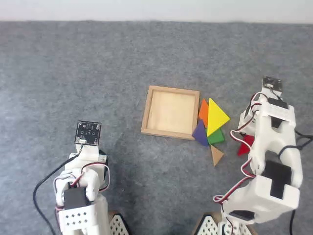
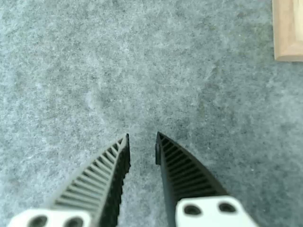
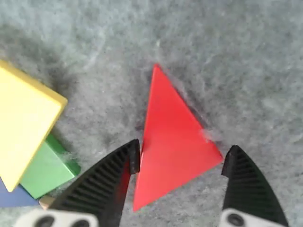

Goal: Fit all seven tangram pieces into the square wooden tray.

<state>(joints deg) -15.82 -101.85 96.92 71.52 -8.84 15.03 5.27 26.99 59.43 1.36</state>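
The square wooden tray (image 1: 170,112) lies mid-table with nothing in it; one corner of the tray (image 2: 287,33) appears in the left wrist view. Against its right side are an orange piece (image 1: 203,111), a yellow triangle (image 1: 215,116), a purple piece (image 1: 200,132), a green piece (image 1: 215,137) and a tan triangle (image 1: 216,154). A red triangle (image 3: 173,142) lies flat on the carpet farther right. My right gripper (image 3: 183,156) is open and straddles it, one finger at its edge. My left gripper (image 2: 142,137) hovers over bare carpet, slightly open, holding nothing.
Grey carpet covers the whole table. The left arm (image 1: 85,161) stands at the lower left, well away from the tray. The right arm (image 1: 274,147) covers part of the red triangle (image 1: 245,144). The yellow triangle (image 3: 23,123) and green piece (image 3: 47,168) lie close beside the right gripper.
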